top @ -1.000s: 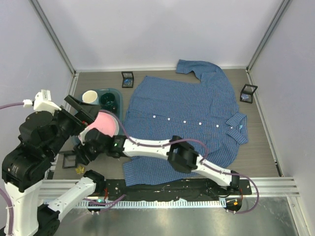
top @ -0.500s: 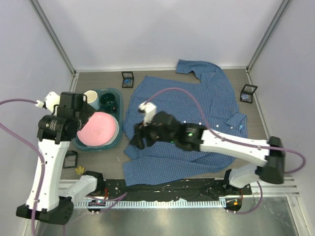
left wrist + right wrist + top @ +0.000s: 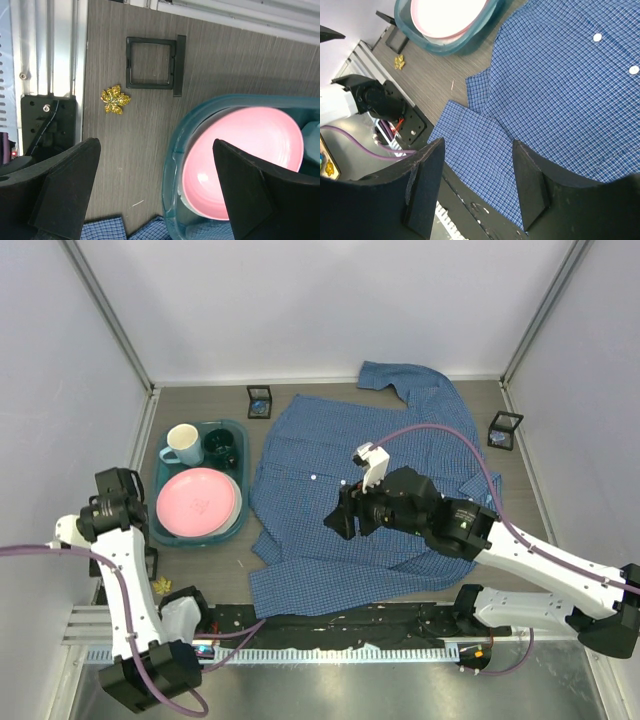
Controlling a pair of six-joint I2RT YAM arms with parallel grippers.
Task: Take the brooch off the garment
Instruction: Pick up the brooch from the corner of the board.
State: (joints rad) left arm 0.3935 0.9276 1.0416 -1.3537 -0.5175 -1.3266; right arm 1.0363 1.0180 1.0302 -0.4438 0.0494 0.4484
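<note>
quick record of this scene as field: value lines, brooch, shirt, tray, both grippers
garment: blue checked shirt, spread flat on the table
brooch: gold leaf, on bare table beside a black square frame, apart from the shirt
tray: teal, holding a pink plate, white cup and dark green cup
left gripper: jaws open, empty, above table and tray edge
right gripper: jaws open, empty, above the shirt

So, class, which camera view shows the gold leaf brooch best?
The left wrist view: the brooch lies large, sharp and unobstructed on the table, its leaf shape clear. The right wrist view shows it small near the top left; the top view gives only a tiny gold speck.
</note>
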